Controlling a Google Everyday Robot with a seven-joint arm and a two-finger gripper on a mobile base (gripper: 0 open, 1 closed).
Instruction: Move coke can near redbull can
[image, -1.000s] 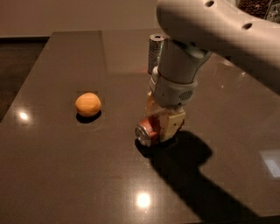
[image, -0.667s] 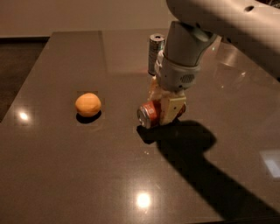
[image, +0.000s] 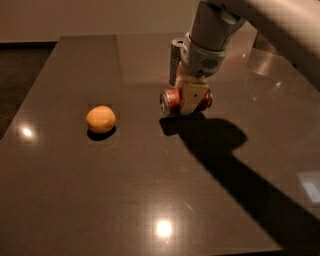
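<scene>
Gripper (image: 189, 100) hangs at the far middle of the table (image: 75, 200), and we see its fingers closed on the coke can (image: 170, 101), which lies on its side between them with its silver end facing left. The can looks just off the surface, judging by the shadow right under it, though we can't be sure. The redbull can (image: 176, 55) stands upright just beyond, partly hidden by the arm. An orange (image: 101, 119) sits well to the left, out of the way.

Risks as we judge them:
- The arm is very close to the redbull can, so any further push toward the far side could knock it over, since it is slim and tall.
- The coke can is held sideways, so on release it could roll away from the redbull can.
- The grip is on a smooth round wall, so the can could slip or twist before it is set down.
</scene>
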